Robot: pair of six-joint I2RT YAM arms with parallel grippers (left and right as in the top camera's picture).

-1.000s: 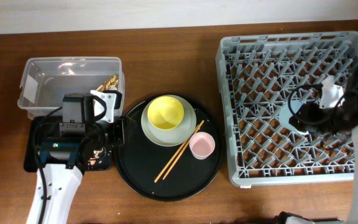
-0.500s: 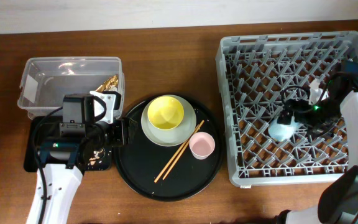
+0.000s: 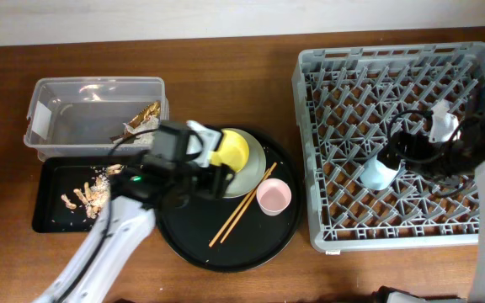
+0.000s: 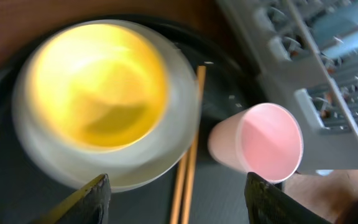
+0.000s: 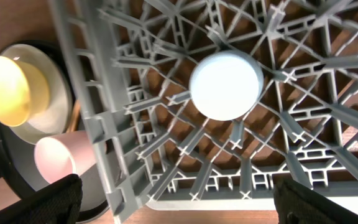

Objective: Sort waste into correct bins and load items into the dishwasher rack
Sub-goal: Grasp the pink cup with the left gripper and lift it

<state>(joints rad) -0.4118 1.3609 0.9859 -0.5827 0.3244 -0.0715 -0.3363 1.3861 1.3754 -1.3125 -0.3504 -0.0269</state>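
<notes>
At the table's (image 3: 226, 76) three o'clock, your blue cup (image 5: 226, 85) sits base-up in the dishwasher rack (image 3: 306, 126) to drain, right tool (image 5: 179, 202) spread; left tool (image 4: 179, 202) spread over yellow bowl (image 4: 98, 84).

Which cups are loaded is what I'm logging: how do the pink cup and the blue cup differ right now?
The pink cup sits on the round black tray; the blue cup is inside the dishwasher rack. The pink cup stands mouth up, showing its hollow; the blue cup appears mouth down, showing a flat base. One is pink, the other pale blue. Both are small, plain round cups.
</notes>
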